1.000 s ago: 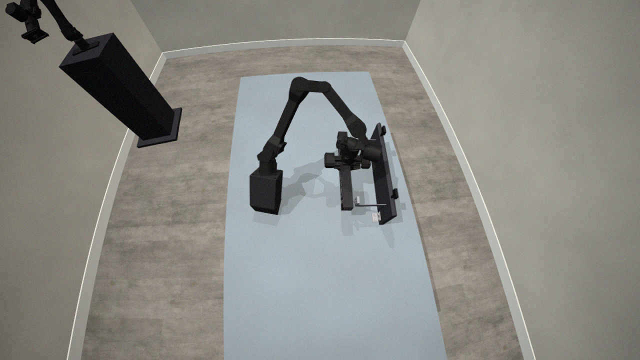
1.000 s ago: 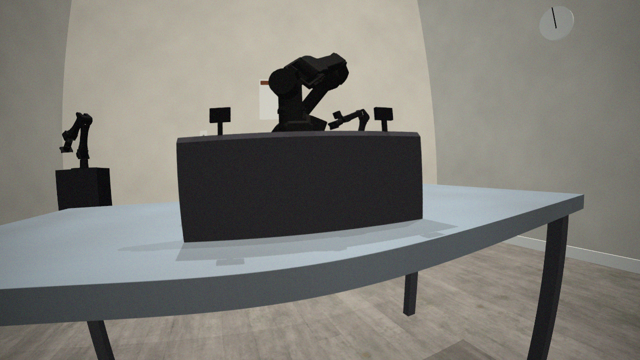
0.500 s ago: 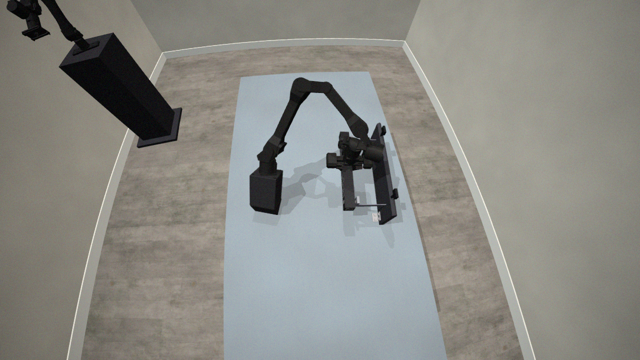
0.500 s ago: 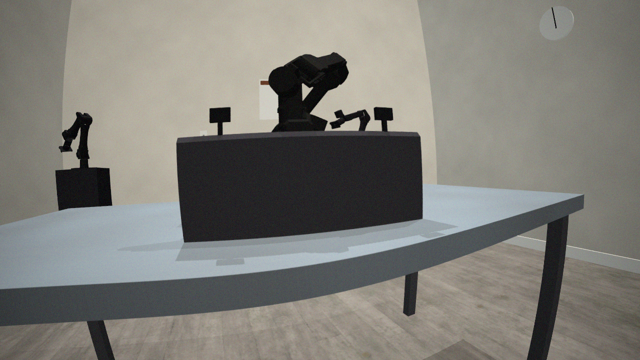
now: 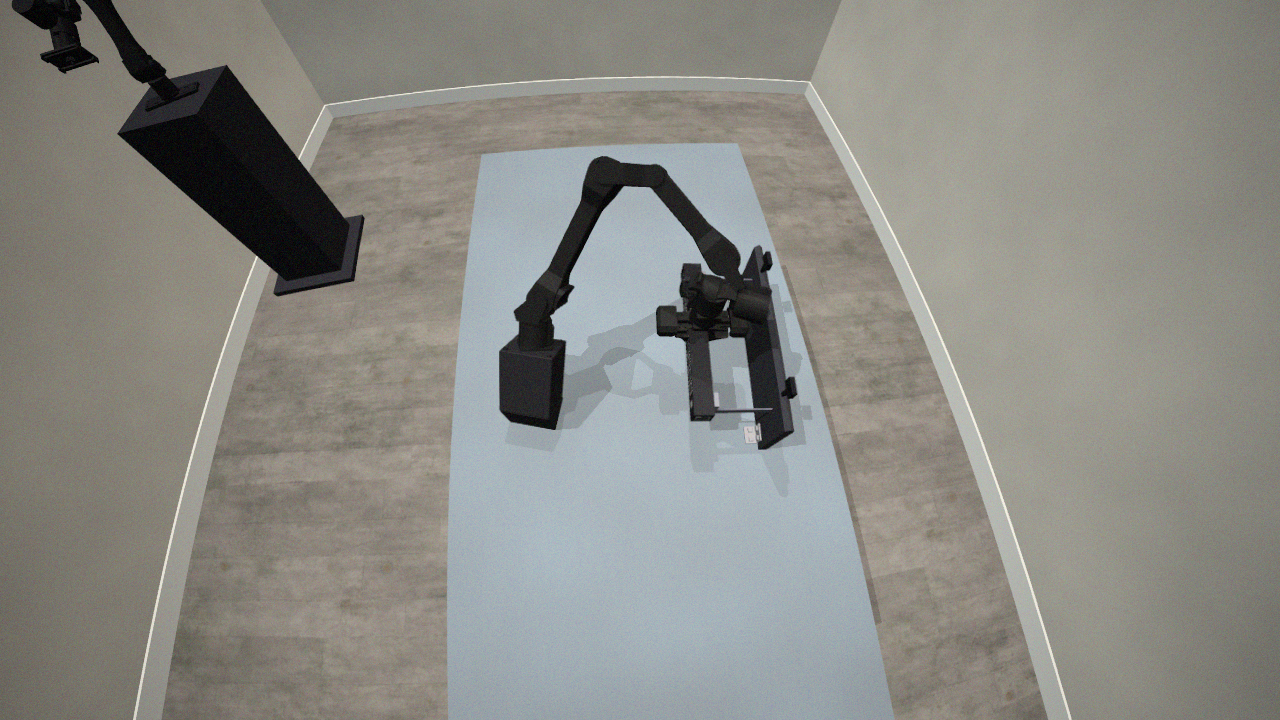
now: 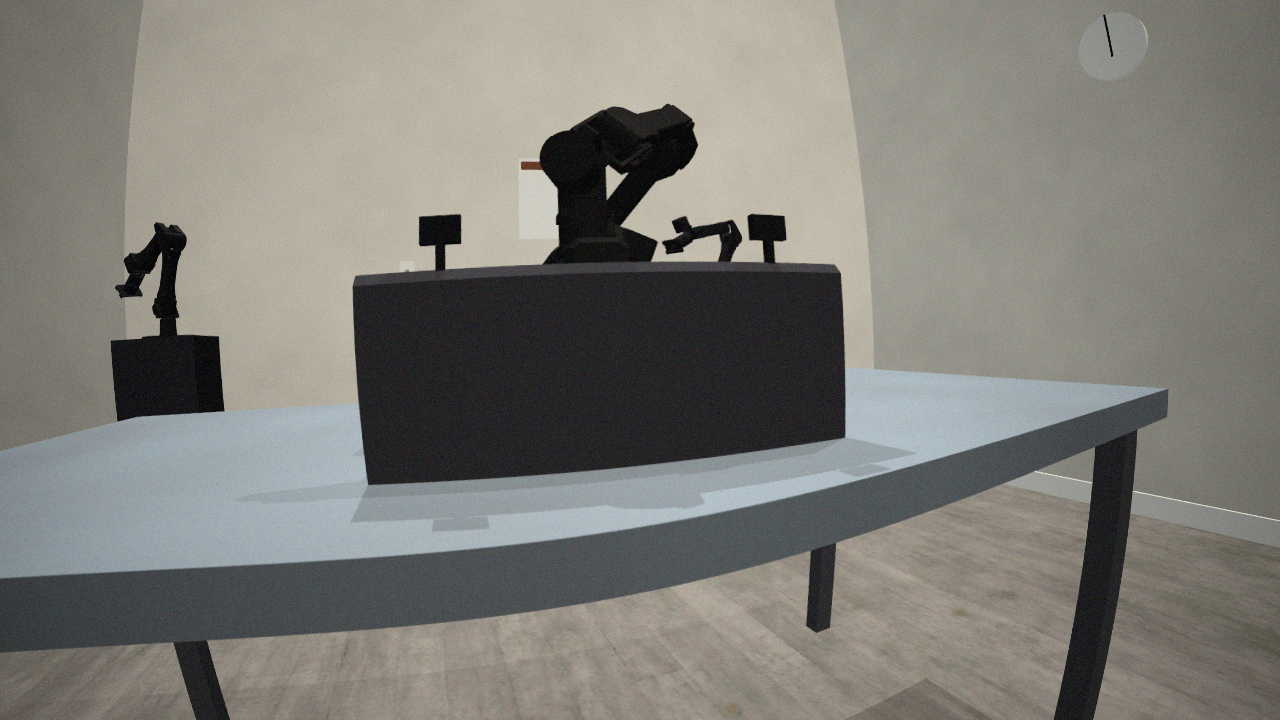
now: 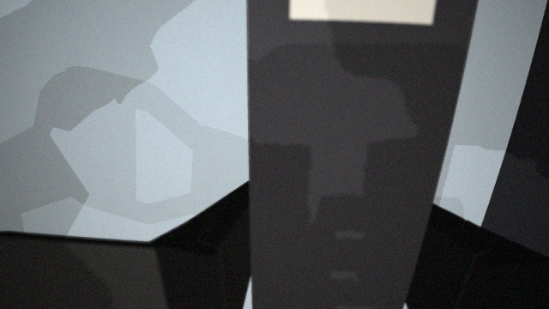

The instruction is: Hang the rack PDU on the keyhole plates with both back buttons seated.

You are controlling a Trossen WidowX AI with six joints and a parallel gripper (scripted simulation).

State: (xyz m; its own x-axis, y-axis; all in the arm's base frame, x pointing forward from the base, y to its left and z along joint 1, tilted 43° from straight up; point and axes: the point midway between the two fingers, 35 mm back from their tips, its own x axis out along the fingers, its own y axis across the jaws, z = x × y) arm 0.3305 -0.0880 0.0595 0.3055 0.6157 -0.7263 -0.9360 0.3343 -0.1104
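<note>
Power strip: the long dark power strip [image 5: 700,374] is up off the pale blue surface [image 5: 626,555], held near one end and running parallel to the upright board [image 5: 771,358], just beside it but with a gap between them.
Close view: in the wrist camera the power strip [image 7: 352,142] fills the middle of the picture, a pale label [image 7: 362,10] at its far end, the board's dark edge at the right.
Pincer: the pincer [image 5: 702,324] is clenched on the power strip, jaws standing part-way apart with the bar between them.
Board: it stands on edge on the surface; two small tabs [image 5: 788,386] stand up from its top edge. From the outside camera the board [image 6: 597,367] hides everything low behind it, and the arm [image 6: 617,170] and the two tabs show above its top edge.
Plates: the keyhole plates and the buttons on the strip's back can't be made out here; too dark and too small.
Step in hand: by my reading this is the carry, strip lifted and lined up alongside the board, not yet hung.
Next move: looks like it calls for bringing it squarely to the plates out on the rods, clear of the board, keeping the strip level so both buttons meet the wide holes together, then easing down into the slots.
Watch for: a grip near one end may let the free end sag, so one button could miss.
</note>
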